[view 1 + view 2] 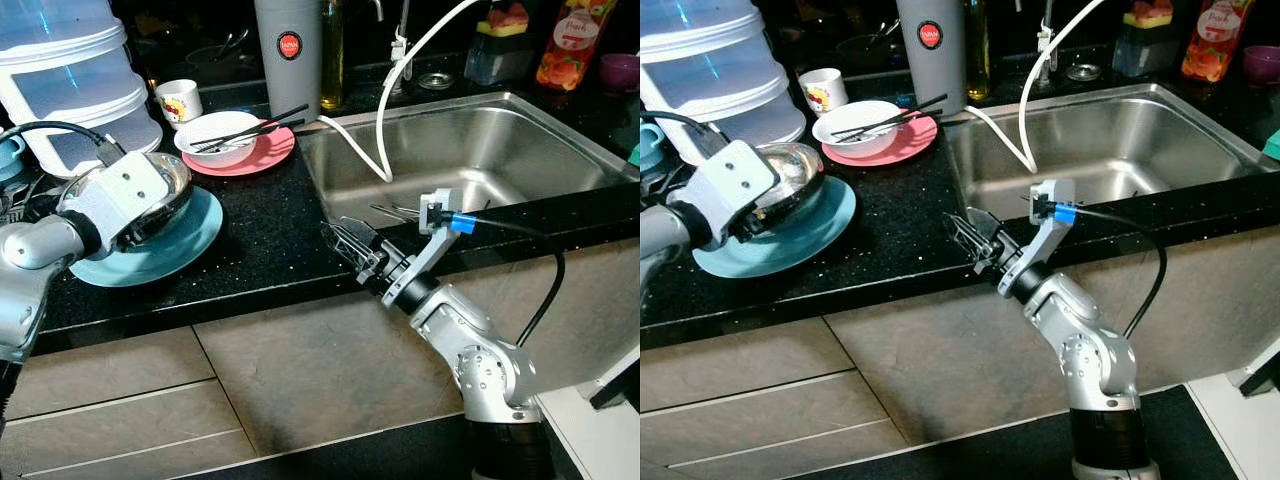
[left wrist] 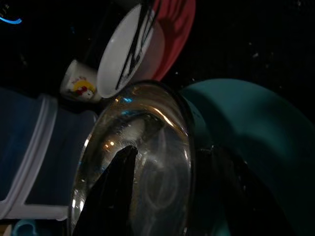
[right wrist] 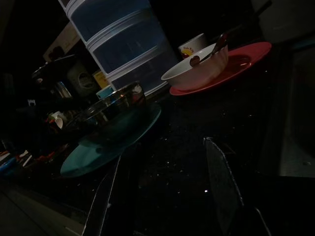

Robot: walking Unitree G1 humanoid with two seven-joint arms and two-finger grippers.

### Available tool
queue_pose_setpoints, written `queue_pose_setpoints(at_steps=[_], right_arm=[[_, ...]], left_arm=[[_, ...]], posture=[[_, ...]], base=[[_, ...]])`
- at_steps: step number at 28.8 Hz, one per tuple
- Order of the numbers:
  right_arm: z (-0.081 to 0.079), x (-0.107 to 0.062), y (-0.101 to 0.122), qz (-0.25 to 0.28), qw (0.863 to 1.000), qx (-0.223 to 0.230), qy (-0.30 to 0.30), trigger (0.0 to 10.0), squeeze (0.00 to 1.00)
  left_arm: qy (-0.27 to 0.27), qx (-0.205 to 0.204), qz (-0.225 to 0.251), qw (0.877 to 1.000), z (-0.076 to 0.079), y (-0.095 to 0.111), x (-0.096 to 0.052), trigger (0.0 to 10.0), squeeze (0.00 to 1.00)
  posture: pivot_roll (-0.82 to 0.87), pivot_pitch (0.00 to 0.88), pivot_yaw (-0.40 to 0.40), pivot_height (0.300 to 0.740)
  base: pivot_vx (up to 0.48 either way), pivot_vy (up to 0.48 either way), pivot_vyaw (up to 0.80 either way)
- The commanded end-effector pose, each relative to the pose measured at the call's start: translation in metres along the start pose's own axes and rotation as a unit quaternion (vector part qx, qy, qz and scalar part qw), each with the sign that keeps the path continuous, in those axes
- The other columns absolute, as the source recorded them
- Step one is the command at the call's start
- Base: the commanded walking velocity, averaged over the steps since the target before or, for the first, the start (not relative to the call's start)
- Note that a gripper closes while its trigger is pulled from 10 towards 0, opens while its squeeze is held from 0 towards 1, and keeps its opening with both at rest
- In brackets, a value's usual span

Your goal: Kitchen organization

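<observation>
Both wrist views are very dark, and the back of the black speckled stone counter [image 1: 265, 225] is lost in shade. The left gripper [image 2: 167, 196] straddles the rim of the shiny round steel bowl [image 1: 160, 195], one finger inside and one outside; its own wrist housing hides part of the bowl in the head views. The bowl sits tilted on the round teal plate [image 1: 165, 250] near the counter's front left edge. The right gripper [image 1: 345, 238] hovers with fingers spread over the counter's front edge, just left of the stainless steel sink [image 1: 480, 150]. Behind, a white bowl [image 1: 215, 135] with black chopsticks [image 1: 250, 128] lying left-right across it rests on a pink plate [image 1: 265, 152]. A white hose [image 1: 385, 120] hangs into the sink. Beige cabinet fronts [image 1: 300, 370] below.
</observation>
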State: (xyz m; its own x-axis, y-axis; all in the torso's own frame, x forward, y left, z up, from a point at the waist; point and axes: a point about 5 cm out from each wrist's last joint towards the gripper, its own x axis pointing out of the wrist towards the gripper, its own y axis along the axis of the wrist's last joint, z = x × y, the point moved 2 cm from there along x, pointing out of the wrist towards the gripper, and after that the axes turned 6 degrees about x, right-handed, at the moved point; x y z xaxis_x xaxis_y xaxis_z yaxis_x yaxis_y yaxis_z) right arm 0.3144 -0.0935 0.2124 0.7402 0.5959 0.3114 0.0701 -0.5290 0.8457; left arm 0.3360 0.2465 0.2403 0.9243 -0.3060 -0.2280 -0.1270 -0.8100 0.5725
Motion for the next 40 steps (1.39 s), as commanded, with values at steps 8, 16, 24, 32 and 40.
queue_pose_setpoints(at_steps=[8,16,24,32,40], right_arm=[[-0.005,0.001,-0.003,-0.009,1.000,0.000,0.008,10.0,0.00],[-0.005,0.001,-0.003,-0.007,1.000,0.000,0.007,10.0,0.00],[-0.004,0.002,-0.004,-0.007,1.000,0.001,0.006,10.0,0.00],[-0.003,0.001,-0.004,-0.006,1.000,0.004,0.006,10.0,0.00],[-0.001,0.001,-0.002,0.006,1.000,0.022,0.003,10.0,0.00]], left_arm=[[-0.072,-0.007,-0.081,0.994,0.018,-0.029,-0.005,10.0,0.00],[-0.052,-0.020,-0.080,0.995,0.012,-0.029,-0.004,0.0,0.00],[-0.033,-0.017,-0.070,0.997,0.005,-0.022,-0.003,0.0,0.00],[0.023,-0.040,-0.004,0.999,-0.014,0.004,-0.001,0.0,0.00],[0.069,-0.149,0.201,0.966,-0.036,0.074,-0.010,0.0,0.00]], posture=[[0.04,0.000,0.070,0.740],[0.03,0.000,0.070,0.740],[0.04,0.000,0.071,0.740],[0.04,0.000,0.067,0.740],[0.04,0.000,0.071,0.740]], base=[[0.000,0.000,0.00],[0.000,0.000,0.00],[0.000,0.000,0.00],[0.000,0.000,0.00],[0.000,0.000,-0.30]])
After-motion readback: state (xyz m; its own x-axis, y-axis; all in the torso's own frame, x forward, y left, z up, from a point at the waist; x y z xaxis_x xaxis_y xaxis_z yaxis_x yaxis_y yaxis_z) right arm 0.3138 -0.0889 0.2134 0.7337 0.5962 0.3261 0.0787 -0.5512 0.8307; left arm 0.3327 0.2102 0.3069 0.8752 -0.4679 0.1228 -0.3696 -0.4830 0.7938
